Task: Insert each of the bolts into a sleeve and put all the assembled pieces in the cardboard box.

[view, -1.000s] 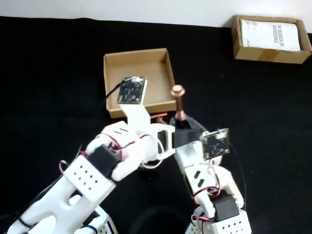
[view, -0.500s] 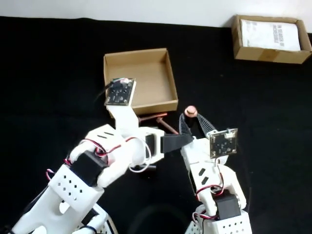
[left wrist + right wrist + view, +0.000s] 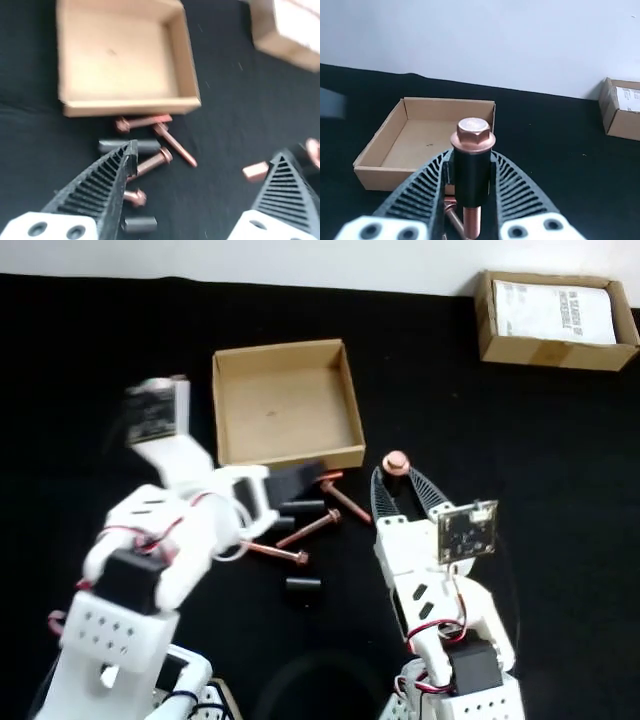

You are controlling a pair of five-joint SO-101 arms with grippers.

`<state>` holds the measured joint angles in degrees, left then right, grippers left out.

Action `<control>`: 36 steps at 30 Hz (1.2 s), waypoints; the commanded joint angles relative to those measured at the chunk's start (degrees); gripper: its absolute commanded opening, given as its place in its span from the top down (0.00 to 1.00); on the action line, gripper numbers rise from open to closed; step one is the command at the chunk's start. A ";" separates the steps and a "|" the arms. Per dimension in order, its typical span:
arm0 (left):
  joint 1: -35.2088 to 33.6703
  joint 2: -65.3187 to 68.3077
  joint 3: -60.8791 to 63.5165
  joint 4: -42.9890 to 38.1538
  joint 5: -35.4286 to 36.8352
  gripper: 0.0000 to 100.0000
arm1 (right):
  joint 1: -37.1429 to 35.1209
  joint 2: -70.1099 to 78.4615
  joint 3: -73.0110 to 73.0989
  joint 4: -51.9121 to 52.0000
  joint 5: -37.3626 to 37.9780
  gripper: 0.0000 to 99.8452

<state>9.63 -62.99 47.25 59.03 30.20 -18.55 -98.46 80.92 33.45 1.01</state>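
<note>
Gripping a copper hex-head bolt (image 3: 473, 134) seated in a black tubular sleeve (image 3: 470, 182) with my right claw (image 3: 470, 165), left claw (image 3: 206, 150) wide, I find the brown cardboard box (image 3: 290, 457) unfilled, other bolts (image 3: 308, 528) and sleeves (image 3: 303, 586) loose.

We see a copper bolt (image 3: 473, 134), a black sleeve (image 3: 470, 180), the ribbed black right claw (image 3: 470, 156), a plain tan cardboard box (image 3: 385, 179), a black worktop (image 3: 560, 165).
</note>
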 commanded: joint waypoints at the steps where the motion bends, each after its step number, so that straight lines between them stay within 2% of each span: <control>1: -5.41 -8.75 2.86 0.26 -3.08 0.61 | 2.24 8.57 -12.18 0.22 -0.53 0.99; 12: -15.69 -41.54 25.80 0.00 -4.13 0.61 | 2.07 42.51 -36.70 0.22 -0.26 0.99; 19: -18.68 -40.40 30.20 -0.18 -4.13 0.61 | -0.57 63.34 -53.93 0.31 0.35 0.99; 24: -19.56 -40.40 35.82 -0.18 -3.87 0.61 | -4.88 78.02 -63.34 0.31 7.91 0.99; 29: -25.98 -40.40 40.57 -0.62 -3.78 0.61 | -6.99 90.51 -72.13 0.31 16.00 0.99; 36: -33.27 -40.31 49.89 -11.78 -3.78 0.61 | -8.66 103.25 -82.77 0.31 30.77 0.99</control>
<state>-20.79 -103.08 95.43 52.09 26.33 -26.20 2.64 4.88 33.71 26.68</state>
